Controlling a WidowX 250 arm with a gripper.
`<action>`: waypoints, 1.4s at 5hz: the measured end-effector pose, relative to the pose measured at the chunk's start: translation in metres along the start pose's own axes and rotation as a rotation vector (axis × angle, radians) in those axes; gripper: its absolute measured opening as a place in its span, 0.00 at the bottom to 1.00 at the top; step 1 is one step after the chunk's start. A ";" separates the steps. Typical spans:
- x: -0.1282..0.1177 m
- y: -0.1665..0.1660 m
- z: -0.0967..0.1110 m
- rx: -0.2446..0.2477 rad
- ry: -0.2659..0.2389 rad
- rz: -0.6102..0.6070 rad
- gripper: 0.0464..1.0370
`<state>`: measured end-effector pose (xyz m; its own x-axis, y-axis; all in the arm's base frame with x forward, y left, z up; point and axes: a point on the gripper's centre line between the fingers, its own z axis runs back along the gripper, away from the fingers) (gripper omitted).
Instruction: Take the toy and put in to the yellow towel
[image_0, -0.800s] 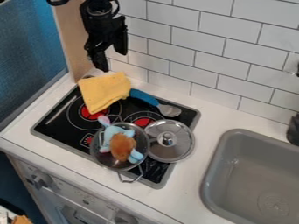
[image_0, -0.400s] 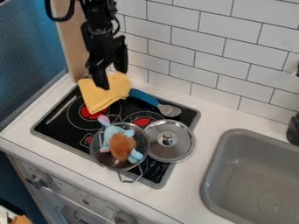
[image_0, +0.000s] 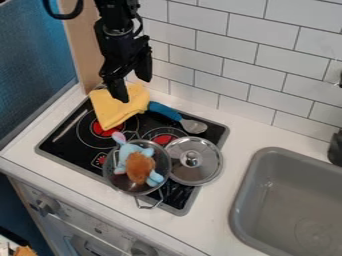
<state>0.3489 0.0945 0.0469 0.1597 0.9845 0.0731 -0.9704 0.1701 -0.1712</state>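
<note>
Camera view. The arm enters from the top edge, left of centre, with the black tool (image_0: 133, 90) hanging down over the yellow towel (image_0: 115, 114). The tool is open, its two fingers spread, with nothing held between them. One finger reaches lower than the other and overlaps the upper part of the towel in this view; contact between the two cannot be confirmed.

The toy (image_0: 139, 167), pale blue plush with a shaggy brown patch, lies inside the metal pot (image_0: 112, 181). Its long axis runs aslant, from upper left to lower right. The end with the pinkish, ear-like tip points to the upper left, toward the towel, and overlaps the pot's rim. The opposite end, pale blue, points to the lower right and lies near the pot wall. The brown patch covers the middle and lower part of the body.

The towel lies folded at the far left corner of the black cooktop (image_0: 65, 139), partly over its edge. Just beside it is a utensil with a blue handle (image_0: 164, 111); its metal head (image_0: 194, 126) points to the lower right. A round lid (image_0: 202, 173) lies knob up, immediately right of the pot. The cooktop is set in the white surface (image_0: 244, 134), with a grey sink (image_0: 284, 200) at right.
</note>
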 end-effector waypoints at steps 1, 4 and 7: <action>-0.039 0.019 0.012 0.000 0.022 -0.108 0.96; -0.085 0.068 0.001 0.053 0.006 -0.307 0.96; -0.087 0.079 -0.054 0.151 -0.009 -0.334 0.91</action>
<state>0.2681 0.0245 -0.0259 0.4712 0.8752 0.1095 -0.8810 0.4730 0.0104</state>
